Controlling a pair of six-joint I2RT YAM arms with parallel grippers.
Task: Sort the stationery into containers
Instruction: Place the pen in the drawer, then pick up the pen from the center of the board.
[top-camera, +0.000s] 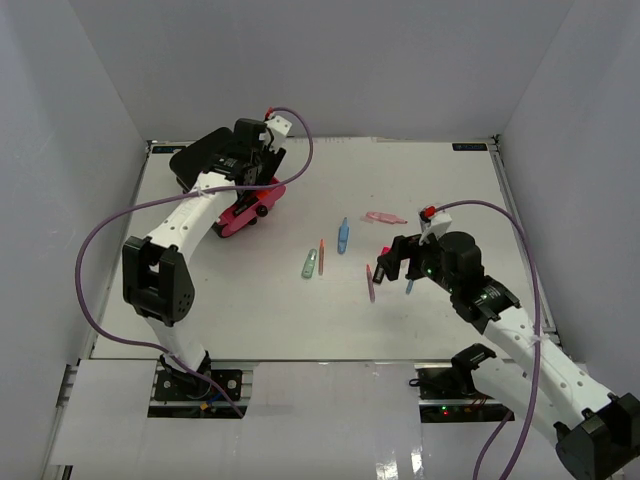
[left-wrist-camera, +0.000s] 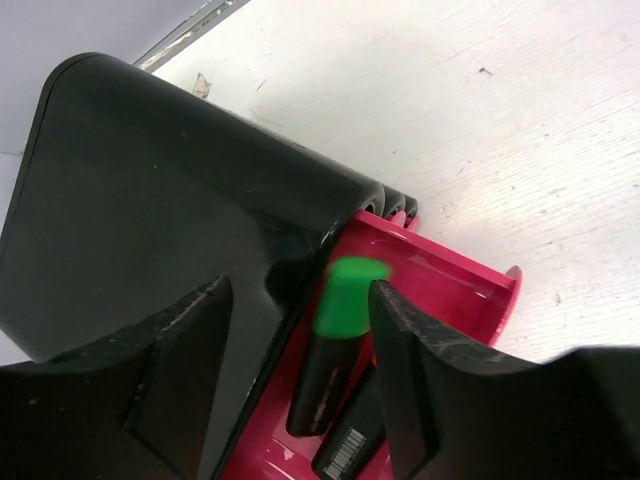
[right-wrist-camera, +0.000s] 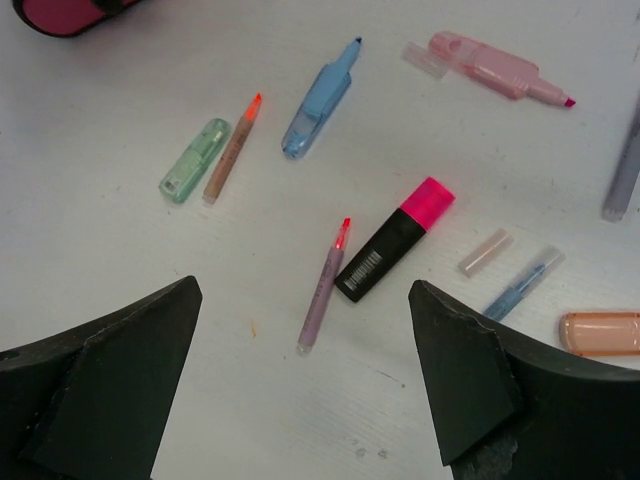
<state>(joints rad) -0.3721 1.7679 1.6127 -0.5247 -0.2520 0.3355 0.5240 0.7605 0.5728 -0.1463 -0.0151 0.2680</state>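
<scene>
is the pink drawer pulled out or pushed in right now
Pulled out: the pink drawer juts from the black box, its tray exposed, with a green-capped highlighter inside.

Highlighter (left-wrist-camera: 335, 340) in open drawer (left-wrist-camera: 497, 292), pens (top-camera: 343, 236) scattered right of box (top-camera: 195, 160)

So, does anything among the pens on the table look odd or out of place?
A small pale piece, apparently a loose cap, lies by itself beside the pink-capped black highlighter. The blue pen and the pink pen show bare tips. Nothing looks spilled or broken.
</scene>
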